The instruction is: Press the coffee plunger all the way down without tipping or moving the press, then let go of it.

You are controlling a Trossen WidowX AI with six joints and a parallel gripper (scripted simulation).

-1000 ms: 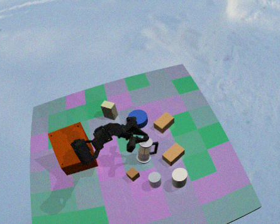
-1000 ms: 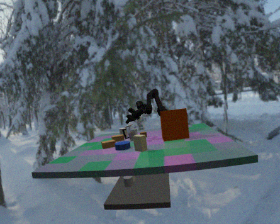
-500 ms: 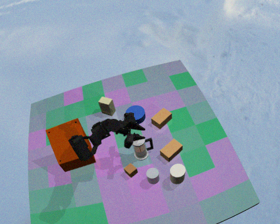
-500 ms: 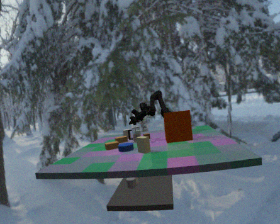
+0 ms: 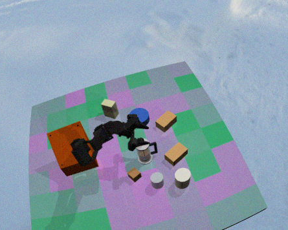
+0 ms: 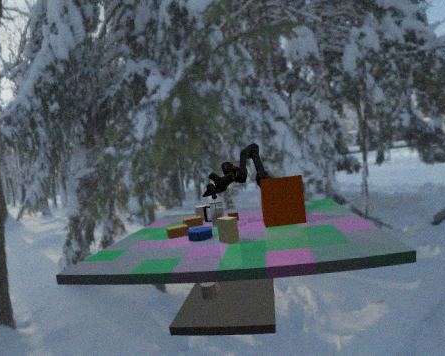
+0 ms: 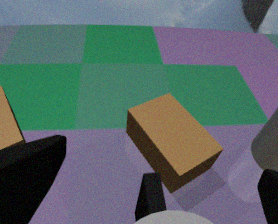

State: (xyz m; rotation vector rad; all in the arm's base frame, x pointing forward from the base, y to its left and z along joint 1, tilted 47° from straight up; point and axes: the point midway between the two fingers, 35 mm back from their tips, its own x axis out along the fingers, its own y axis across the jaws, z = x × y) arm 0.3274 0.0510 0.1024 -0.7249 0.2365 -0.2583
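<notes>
The coffee press [image 5: 144, 156] [image 6: 217, 214] stands upright on the checkered table. Its black handle [image 5: 155, 148] [image 7: 150, 197] points away from the arm. In the exterior view the round black knob [image 6: 214, 197] shows just above the lid, with little of the rod visible. The pale lid [image 7: 175, 219] shows at the bottom edge of the wrist view, where the knob is out of sight. My gripper [image 5: 148, 135] [image 7: 164, 163] is open, with its fingers spread wide to either side above the lid. It holds nothing. Whether a finger touches the knob cannot be seen.
Two tan blocks [image 5: 166, 121] [image 5: 176, 154] lie beyond the handle. A small brown block [image 5: 134, 174], a grey cylinder [image 5: 156, 180] and a white cylinder [image 5: 182, 178] stand near the press. A blue disc [image 5: 140, 115] [image 6: 200, 233] and a beige block [image 5: 110, 108] [image 6: 228, 230] are on the other side.
</notes>
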